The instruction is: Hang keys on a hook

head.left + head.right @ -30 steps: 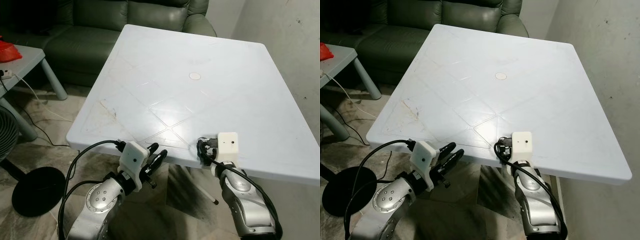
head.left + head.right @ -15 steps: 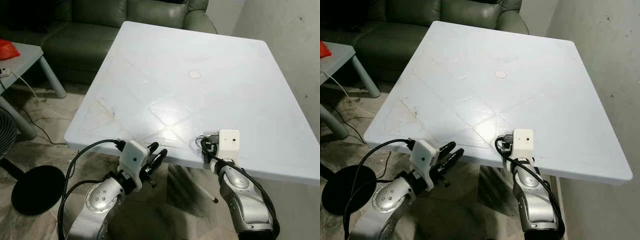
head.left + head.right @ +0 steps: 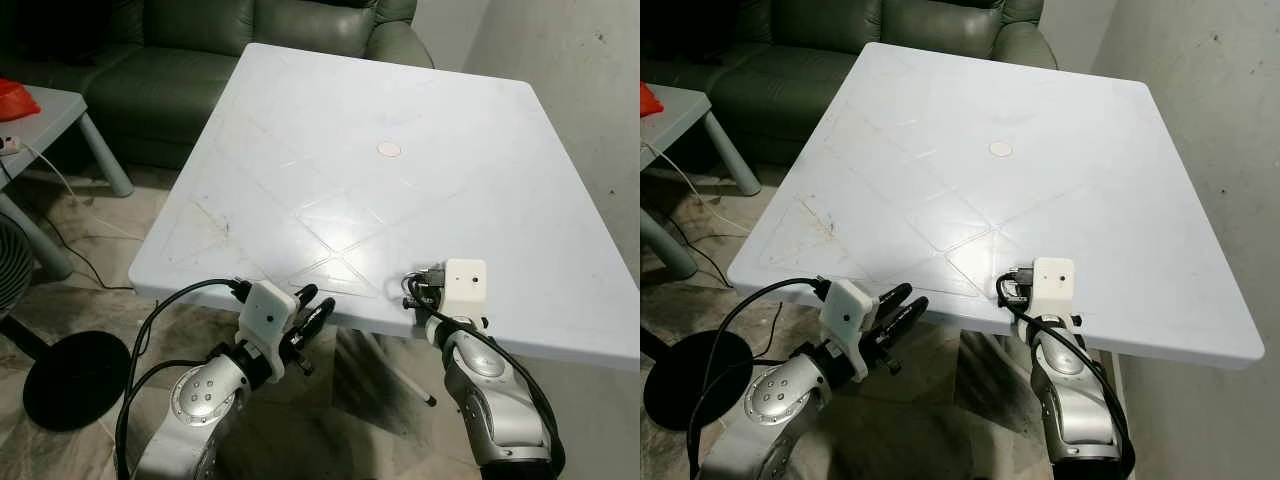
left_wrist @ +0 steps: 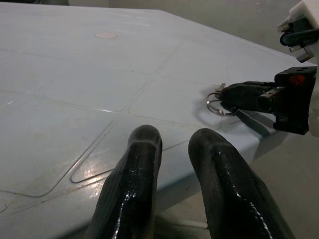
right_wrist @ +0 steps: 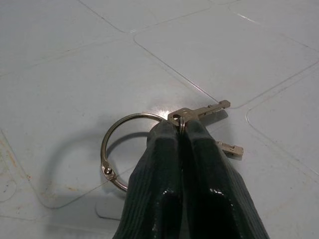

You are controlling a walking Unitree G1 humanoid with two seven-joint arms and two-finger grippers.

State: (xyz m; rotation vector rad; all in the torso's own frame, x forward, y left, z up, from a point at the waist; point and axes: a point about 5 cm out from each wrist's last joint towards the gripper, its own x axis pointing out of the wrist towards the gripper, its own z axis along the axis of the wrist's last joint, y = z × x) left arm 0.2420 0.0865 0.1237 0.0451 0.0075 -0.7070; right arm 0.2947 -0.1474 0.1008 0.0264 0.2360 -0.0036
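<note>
While right gripper (image 5: 179, 130) pinches keys (image 5: 199, 112) | table (image 3: 330, 120) underneath | left gripper (image 4: 174, 142) parted.

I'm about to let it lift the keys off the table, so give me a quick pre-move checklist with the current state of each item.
1. Right pincer shut on the keys: ok, both fingers pinch the key heads.
2. Key ring free of snags: ok, it hangs loose beside the fingers, just above the white table.
3. Second key held too: cannot tell, only its tip pokes out behind a finger.
4. Left pincer out of the way: ok, open, at the near table edge, apart from the keys.
5. Hook located: not ok, none is visible.
6. Table around the keys free of obstacles: ok.
</note>
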